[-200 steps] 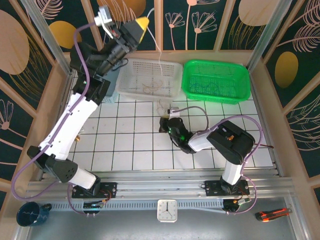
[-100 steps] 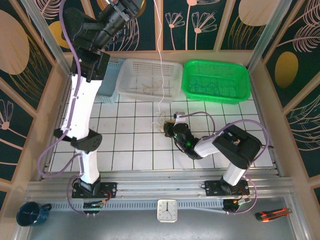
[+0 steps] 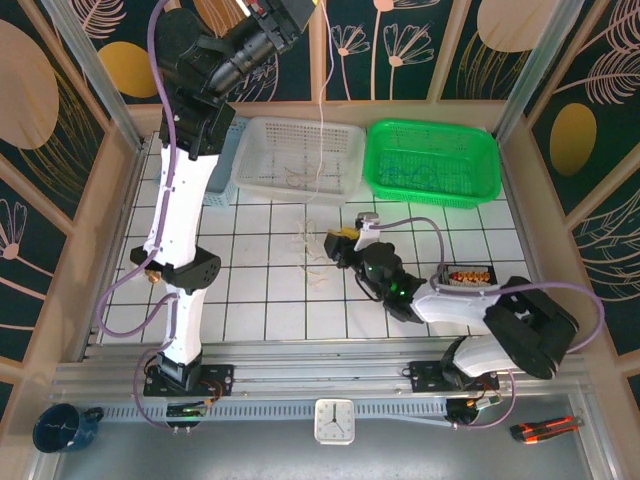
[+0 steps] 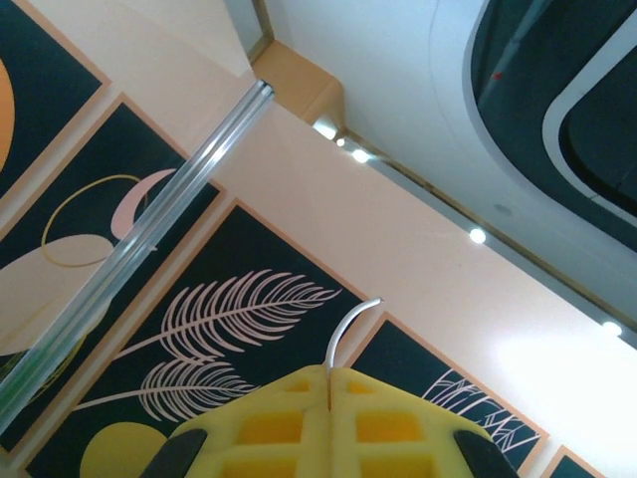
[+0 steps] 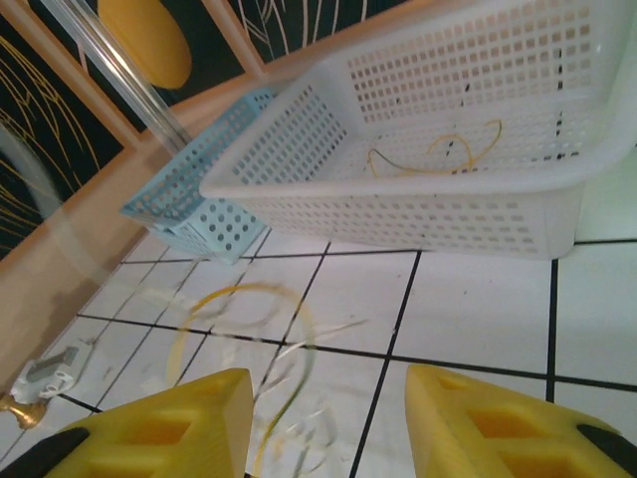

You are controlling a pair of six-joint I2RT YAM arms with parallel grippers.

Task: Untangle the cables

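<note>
Pull-apart step. Left end effector is up high, pressed together on a whitish cable that hangs toward the tangle mid-worktop. Right end effector is low just beside the tangle, spread, holding nothing. Next, probably: right pins the loose strands and left lifts clear.

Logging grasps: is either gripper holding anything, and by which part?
The left gripper pinches a whitish cable near its end, a short tip poking out. The right gripper is open, holding nothing.
</note>
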